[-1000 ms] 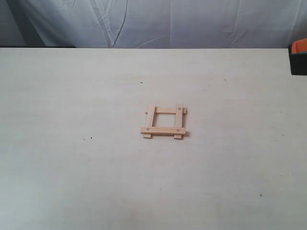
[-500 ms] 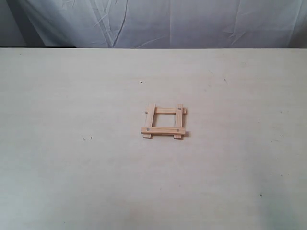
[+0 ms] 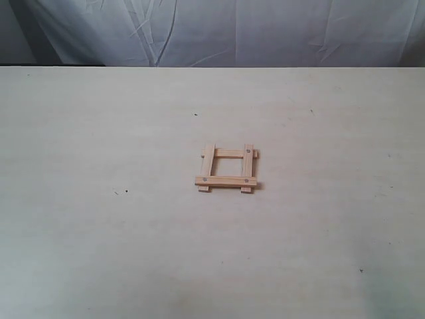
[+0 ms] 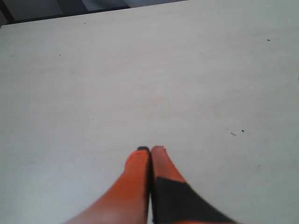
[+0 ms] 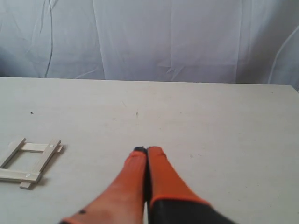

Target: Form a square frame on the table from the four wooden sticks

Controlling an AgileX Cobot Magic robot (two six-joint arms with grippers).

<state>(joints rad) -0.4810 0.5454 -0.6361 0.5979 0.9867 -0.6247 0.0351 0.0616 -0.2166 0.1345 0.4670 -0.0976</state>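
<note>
My left gripper point(image 4: 150, 151) has its two orange fingers pressed together with nothing between them, hanging over a bare stretch of the table point(image 3: 99, 232), where only a few tiny dark specks mark the pale cream surface. My right gripper point(image 5: 147, 151) is closed the same way, tips touching and empty, pointed across the tabletop toward the wrinkled bluish-white cloth point(image 5: 163, 37) hanging behind its far edge. The square frame point(image 3: 226, 180) lies flat near the middle of the table in the exterior view, well apart from both of my grippers. Its four wooden sticks overlap at the corners: the near crosswise slat rests on top of the two slats running away from the camera, whose ends stick out just past it, and the far crosswise slat point(image 3: 229, 153) closes the hollow square. Small dark dots sit near the corners. From my right wrist camera the same frame point(image 5: 44, 161) shows off to one side of my closed fingers, partly cut by the picture's edge.
</note>
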